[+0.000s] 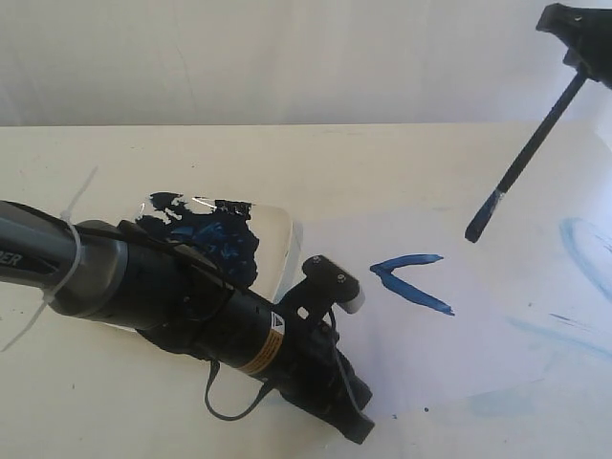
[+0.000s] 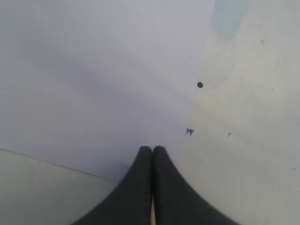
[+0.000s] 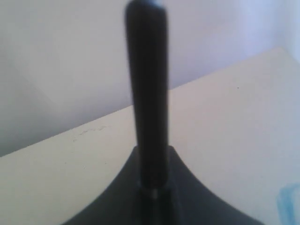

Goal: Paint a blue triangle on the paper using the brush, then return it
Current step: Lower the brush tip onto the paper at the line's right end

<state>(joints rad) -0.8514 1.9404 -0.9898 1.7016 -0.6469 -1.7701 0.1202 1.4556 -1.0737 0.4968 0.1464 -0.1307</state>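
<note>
I see the blue triangle (image 1: pixel 406 261) as just two dark strokes meeting in an open angle, its right side unclosed, near the middle of the paper (image 1: pixel 459 354). The brush (image 1: pixel 526 158) (image 3: pixel 147 93) slants above the sheet, blue tip down, right of and beyond the strokes; I cannot tell if it touches. My right gripper (image 1: pixel 574 43) (image 3: pixel 152 187) clamps its handle, far right. My left gripper (image 1: pixel 356 428) (image 2: pixel 152 149) has its fingers pressed together on nothing, at the paper's near edge. The plate (image 1: pixel 277 239) smeared with blue paint (image 1: pixel 215 239) lies left, behind that arm. Faint blue smears (image 1: pixel 583 244) mark the table (image 1: pixel 115 402) at right.
</note>
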